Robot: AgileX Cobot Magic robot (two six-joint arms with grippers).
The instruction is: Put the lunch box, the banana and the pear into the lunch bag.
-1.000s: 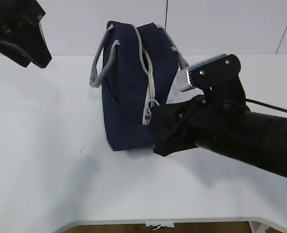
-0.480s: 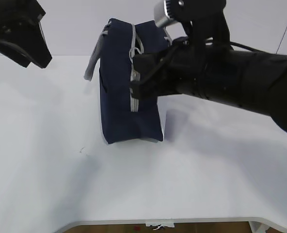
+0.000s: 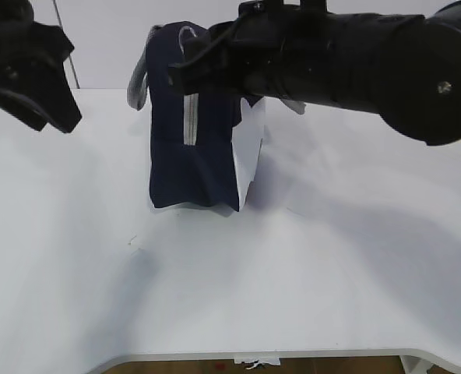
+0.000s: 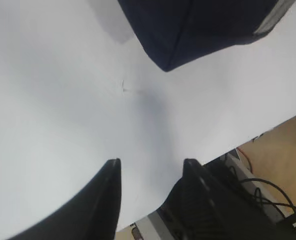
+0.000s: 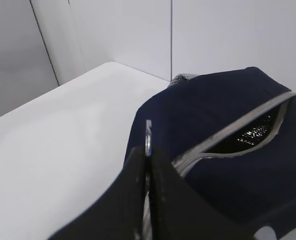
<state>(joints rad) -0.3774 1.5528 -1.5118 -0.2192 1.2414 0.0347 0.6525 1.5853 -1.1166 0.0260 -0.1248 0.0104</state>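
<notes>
The navy lunch bag (image 3: 191, 167) stands upright on the white table, its white side panel (image 3: 248, 152) facing right. My right gripper (image 3: 185, 68) reaches across the bag's top and is shut on the zipper's ring pull (image 5: 148, 131). In the right wrist view the right gripper (image 5: 148, 152) pinches the pull, and the zipper gapes beside it, showing black mesh (image 5: 250, 132) in the lunch bag (image 5: 223, 175). My left gripper (image 3: 55, 109) hovers open at the upper left, apart from the bag; in its own view the left gripper (image 4: 150, 167) holds nothing, with the lunch bag (image 4: 198, 25) ahead. The lunch box, banana and pear are out of view.
Grey webbing handles (image 3: 139, 82) hang on the bag's left side. A small scuff mark (image 3: 132, 241) lies on the table in front of the bag. The table's front edge (image 3: 254, 354) runs along the bottom; cables (image 4: 268, 170) lie below it.
My right arm has swung from the bag's front right up and leftward over its top, drawing the zipper pull along. The bag has turned and shifted left, showing its white panel. The left gripper barely moved.
</notes>
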